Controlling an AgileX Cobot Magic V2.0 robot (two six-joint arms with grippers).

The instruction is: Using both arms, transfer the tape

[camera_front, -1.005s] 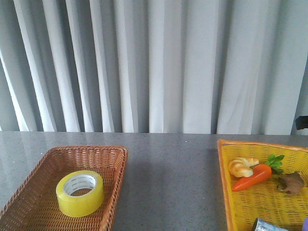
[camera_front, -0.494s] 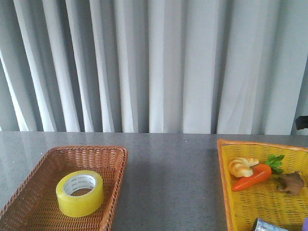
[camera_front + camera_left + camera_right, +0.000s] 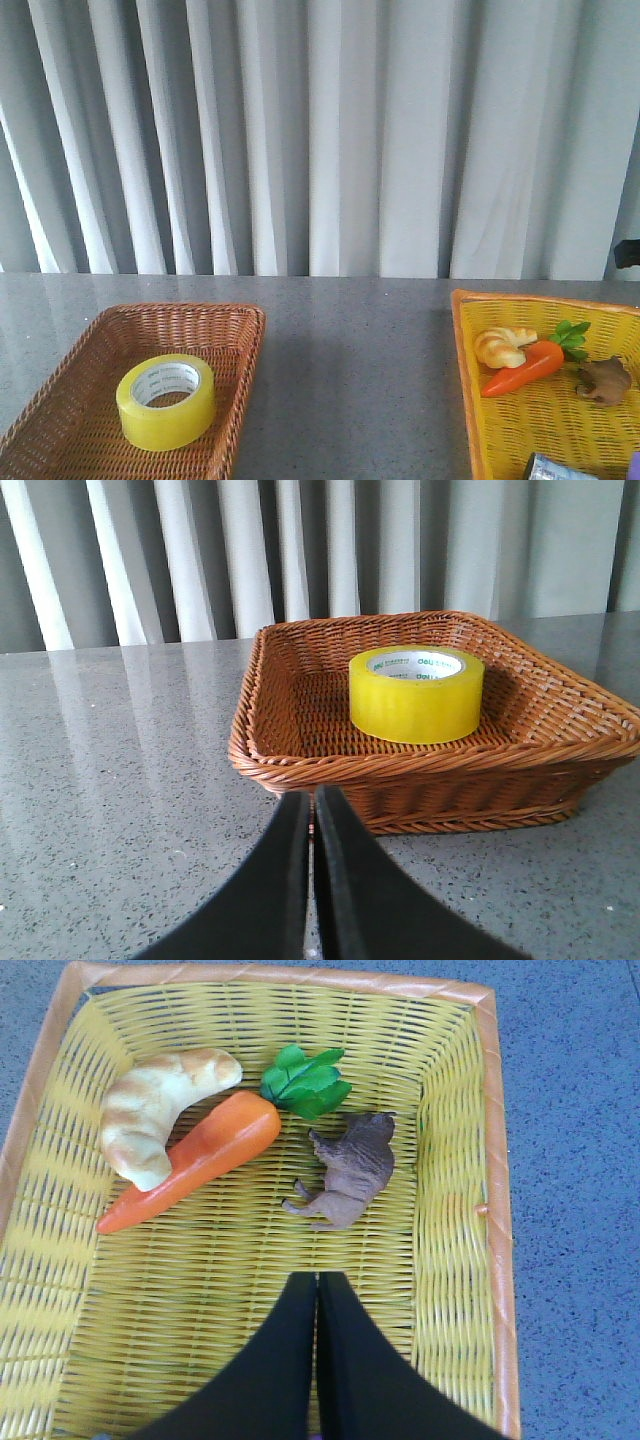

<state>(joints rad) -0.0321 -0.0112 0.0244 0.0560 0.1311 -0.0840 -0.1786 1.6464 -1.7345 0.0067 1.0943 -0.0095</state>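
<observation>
The yellow tape roll [image 3: 166,400] with a white printed core lies flat in the brown wicker basket [image 3: 236,330] at the front left of the table. It also shows in the left wrist view [image 3: 416,694]. My left gripper [image 3: 311,798] is shut and empty, low over the table just outside the brown basket's [image 3: 300,767] near rim, short of the tape. My right gripper [image 3: 317,1280] is shut and empty above the yellow basket [image 3: 452,1160]. Only a bit of my right arm shows in the front view.
The yellow basket [image 3: 462,350] at the right holds a croissant [image 3: 503,345], a toy carrot [image 3: 524,368], a brown toy animal [image 3: 603,381] and a silver can [image 3: 555,468] at the frame's bottom edge. Grey curtains hang behind the speckled grey table [image 3: 350,370].
</observation>
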